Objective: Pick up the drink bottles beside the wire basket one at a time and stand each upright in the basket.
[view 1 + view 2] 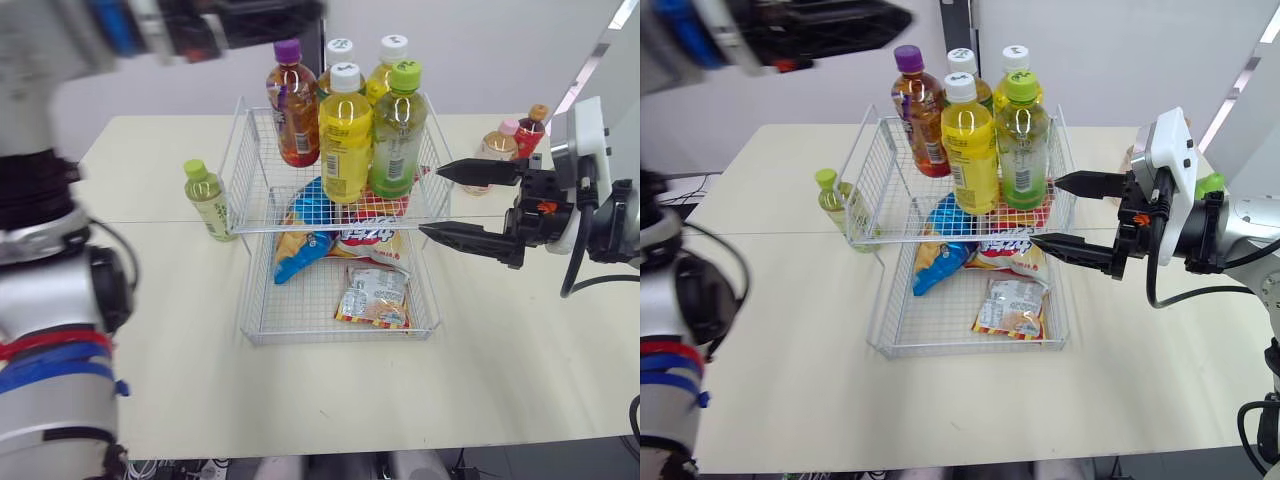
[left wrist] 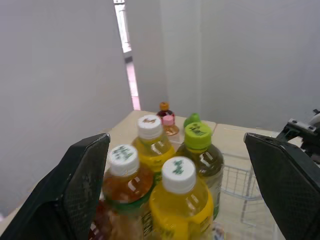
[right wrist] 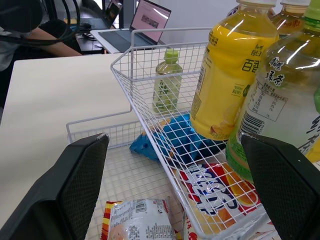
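The cream rectangular table (image 1: 500, 380) carries a white two-tier wire basket (image 1: 245, 165) at its middle, nearer the far edge. A plain pale wall runs behind the table. In my right wrist view an open laptop (image 3: 150, 17) and a person's arm (image 3: 45, 37) show at a desk beyond.

Five drink bottles stand in the upper tier, long axes vertical, caps up. Among them are a white-capped yellow bottle (image 1: 346, 150) and a green-capped green tea bottle (image 1: 398, 135) in front, and a purple-capped amber bottle (image 1: 293, 110) behind.

My right claw (image 1: 431, 201) hangs level at the basket's right wall, fingers spread and empty, pointing at it. My left claw (image 2: 177, 145) hovers above the caps, also spread wide.

A small pale green bottle with a green cap (image 1: 209, 200) stands upright on the table just beside the basket's left wall. A pink-capped bottle (image 1: 500, 145) and an orange-capped dark red bottle (image 1: 531, 128) stand upright near the far right corner.

A blue snack packet (image 1: 300, 245) and a pale snack packet (image 1: 375, 295) lie in the lower tier.
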### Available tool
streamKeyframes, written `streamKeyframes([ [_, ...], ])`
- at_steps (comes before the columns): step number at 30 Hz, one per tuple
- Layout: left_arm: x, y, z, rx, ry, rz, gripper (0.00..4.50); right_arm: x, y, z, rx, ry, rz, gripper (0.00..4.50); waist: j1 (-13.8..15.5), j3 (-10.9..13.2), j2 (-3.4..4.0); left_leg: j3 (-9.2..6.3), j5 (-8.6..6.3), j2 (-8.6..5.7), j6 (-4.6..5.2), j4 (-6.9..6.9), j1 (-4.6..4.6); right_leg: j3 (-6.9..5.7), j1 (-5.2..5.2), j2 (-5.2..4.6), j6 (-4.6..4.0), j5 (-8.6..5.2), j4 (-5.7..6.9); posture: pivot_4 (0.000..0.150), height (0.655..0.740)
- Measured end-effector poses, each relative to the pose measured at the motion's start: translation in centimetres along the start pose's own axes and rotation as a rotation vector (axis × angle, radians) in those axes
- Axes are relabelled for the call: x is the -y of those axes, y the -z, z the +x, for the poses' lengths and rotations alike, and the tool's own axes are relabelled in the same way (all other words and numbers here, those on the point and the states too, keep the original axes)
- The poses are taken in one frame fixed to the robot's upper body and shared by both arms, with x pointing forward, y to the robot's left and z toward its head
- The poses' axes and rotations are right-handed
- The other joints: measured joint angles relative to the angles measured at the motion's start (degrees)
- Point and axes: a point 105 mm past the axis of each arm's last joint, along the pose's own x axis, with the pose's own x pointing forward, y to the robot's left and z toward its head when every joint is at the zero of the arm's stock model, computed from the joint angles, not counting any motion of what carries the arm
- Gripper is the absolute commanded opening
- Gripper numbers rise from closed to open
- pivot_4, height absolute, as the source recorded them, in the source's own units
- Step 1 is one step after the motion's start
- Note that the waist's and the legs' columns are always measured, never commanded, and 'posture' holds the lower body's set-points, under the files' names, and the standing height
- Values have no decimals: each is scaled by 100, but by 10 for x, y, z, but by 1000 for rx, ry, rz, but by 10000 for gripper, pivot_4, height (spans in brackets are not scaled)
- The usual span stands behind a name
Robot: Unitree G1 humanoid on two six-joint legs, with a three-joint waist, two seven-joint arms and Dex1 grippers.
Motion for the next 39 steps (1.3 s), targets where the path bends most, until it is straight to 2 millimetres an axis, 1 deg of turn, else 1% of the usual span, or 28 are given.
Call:
streamKeyframes([
  [3,-23,19,-24,-53,-155,9,44749,-4,1,6,-6,-32,-1,45000,28,0,0,-1,0,0,0,4,0,-3,3,0,-1,1,1,1500,7400],
  [6,-43,33,-49,-100,-301,34,44749,-8,-1,11,-1,-65,-9,45000,43,1,-1,0,0,-1,0,4,-1,-2,2,-1,1,1,-2,1500,7400],
  [8,-53,45,-71,-148,-395,58,44749,-11,-4,14,16,-91,-10,45000,45,1,-1,0,0,0,0,0,-1,-1,1,-1,0,1,-3,1500,7400],
  [12,-58,62,-96,-168,-470,36,44749,-15,-7,19,29,-118,-12,45000,57,1,0,-1,0,0,0,0,-3,-2,0,-2,0,1,-5,1500,7400],
  [14,-59,76,-112,-190,-514,10,44749,-16,-7,21,32,-126,-10,45000,62,1,0,1,0,0,0,-1,-2,1,-1,-3,0,1,-4,1500,7400],
  [15,-60,88,-122,-208,-540,-14,44749,-16,-7,22,35,-129,-6,45000,59,0,1,2,0,2,0,-1,0,2,-2,-4,0,1,-2,1500,7400],
  [16,-59,97,-129,-216,-555,-28,44749,-16,-6,24,35,-130,-3,45000,58,0,1,1,0,4,0,-2,0,2,-2,-5,-1,2,-2,1500,7400],
  [18,-56,120,-136,-235,-580,-66,44749,-14,-6,25,37,-114,-2,45000,73,0,2,0,0,7,0,0,-1,0,-2,-9,-4,4,-2,1500,7400],
  [20,-50,138,-136,-238,-593,-96,44749,-11,-6,25,35,-104,-5,45000,106,0,1,0,0,7,0,1,-1,1,-1,-12,-5,4,-4,1500,7400],
  [22,-43,149,-127,-215,-605,-115,44749,-10,-7,25,35,-102,-5,45000,159,0,1,-1,0,6,0,3,-2,-2,0,-13,-5,5,-6,1500,7400],
  [27,-32,159,-107,-149,-663,-122,44749,-7,-6,25,15,-79,6,45000,198,-3,-5,0,0,-2,0,4,-5,-1,2,-15,-4,6,-9,1500,7400],
  [29,-30,169,-98,-152,-684,-141,44749,-5,-5,24,9,-73,8,45000,190,-3,-5,-1,0,0,0,4,-5,-3,2,-15,-5,6,-7,1500,7400],
  [32,-29,177,-83,-144,-715,-171,44749,-2,-3,20,-25,-49,0,45000,186,-3,-5,0,0,-1,0,4,-5,-4,3,-11,-5,6,-6,1500,7400],
  [35,-31,180,-68,-135,-729,-184,44749,3,-5,14,-45,-12,-11,45000,186,-3,-5,1,0,-2,0,3,-5,-4,3,-9,-5,6,-6,1500,7400],
  [39,-33,183,-57,-142,-731,-183,44749,6,-8,6,-56,27,-20,45000,154,-3,-5,3,0,-2,0,2,-5,-3,2,-8,-5,6,-6,1500,7400],
])
